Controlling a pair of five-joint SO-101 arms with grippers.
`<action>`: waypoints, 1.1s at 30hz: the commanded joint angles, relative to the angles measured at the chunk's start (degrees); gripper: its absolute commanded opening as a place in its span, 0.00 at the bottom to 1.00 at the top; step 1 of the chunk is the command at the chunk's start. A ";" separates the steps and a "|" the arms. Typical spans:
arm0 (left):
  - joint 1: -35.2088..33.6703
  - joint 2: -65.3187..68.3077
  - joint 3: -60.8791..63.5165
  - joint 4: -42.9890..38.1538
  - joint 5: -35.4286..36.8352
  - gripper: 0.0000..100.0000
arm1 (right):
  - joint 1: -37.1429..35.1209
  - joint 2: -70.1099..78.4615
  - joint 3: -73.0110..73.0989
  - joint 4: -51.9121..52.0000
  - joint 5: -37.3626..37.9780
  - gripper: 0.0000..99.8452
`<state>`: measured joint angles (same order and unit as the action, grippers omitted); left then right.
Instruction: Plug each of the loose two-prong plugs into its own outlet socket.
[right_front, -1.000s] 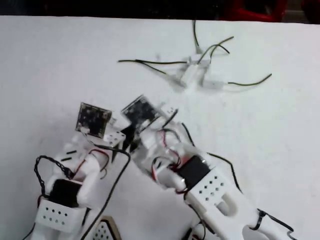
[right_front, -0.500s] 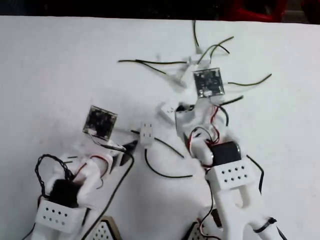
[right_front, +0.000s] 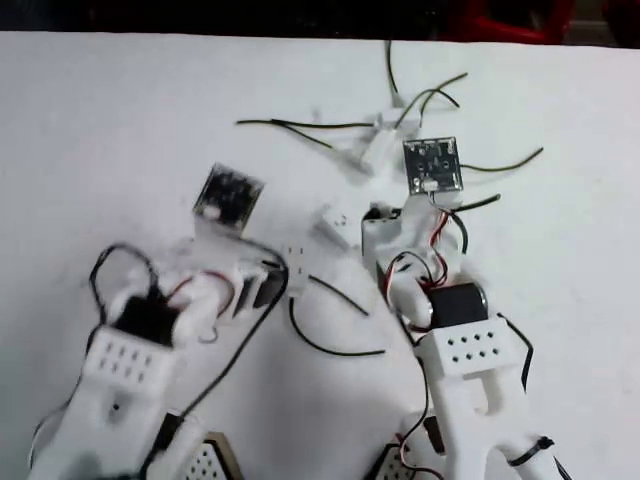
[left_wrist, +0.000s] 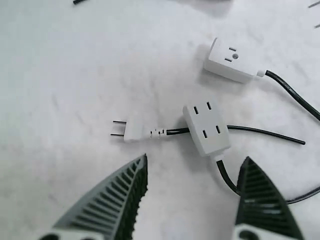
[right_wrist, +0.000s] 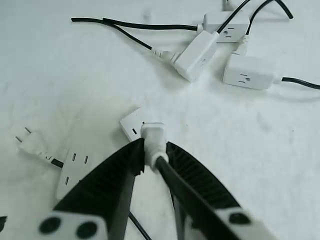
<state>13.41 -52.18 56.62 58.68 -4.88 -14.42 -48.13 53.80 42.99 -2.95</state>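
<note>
My right gripper (right_wrist: 154, 147) is shut on a white two-prong plug (right_wrist: 152, 139) with a black cable. The plug's front end partly hides a small white outlet block (right_wrist: 131, 125); its prongs are hidden. In the high view this gripper (right_front: 372, 226) stands beside that block (right_front: 335, 222). A loose white plug (left_wrist: 131, 131) lies flat, prongs pointing away from a white multi-socket block (left_wrist: 206, 127). My left gripper (left_wrist: 195, 161) is open just short of both, and nothing is between its fingers (left_wrist: 125, 200). The high view shows the left gripper (right_front: 268, 283) next to the multi-socket block (right_front: 295, 268).
A single outlet (left_wrist: 230, 60) on a black cable lies beyond the multi-socket block. Farther back, a cluster of white outlet blocks (right_front: 385, 145) and tangled dark cables (right_front: 300, 127) covers the table's far middle. A black cable (right_front: 330, 345) loops between the two arms.
The right arm swung from the table's centre to the right and far side, with the plug in it. The left arm pushed forward and rightward toward the multi-socket block.
</note>
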 joint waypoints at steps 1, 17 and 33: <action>1.01 14.37 -9.76 0.18 4.04 0.29 | 0.48 -0.92 -0.18 -1.19 -0.44 0.02; 5.49 50.77 -28.66 -2.29 8.88 0.29 | 4.00 -0.92 1.14 -4.35 -0.44 0.02; 6.20 59.91 -34.73 -2.11 -3.52 0.07 | 4.00 -0.92 1.23 -4.00 -0.44 0.02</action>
<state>18.95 9.98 24.53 57.10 -2.15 -11.16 -48.13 55.21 39.74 -2.95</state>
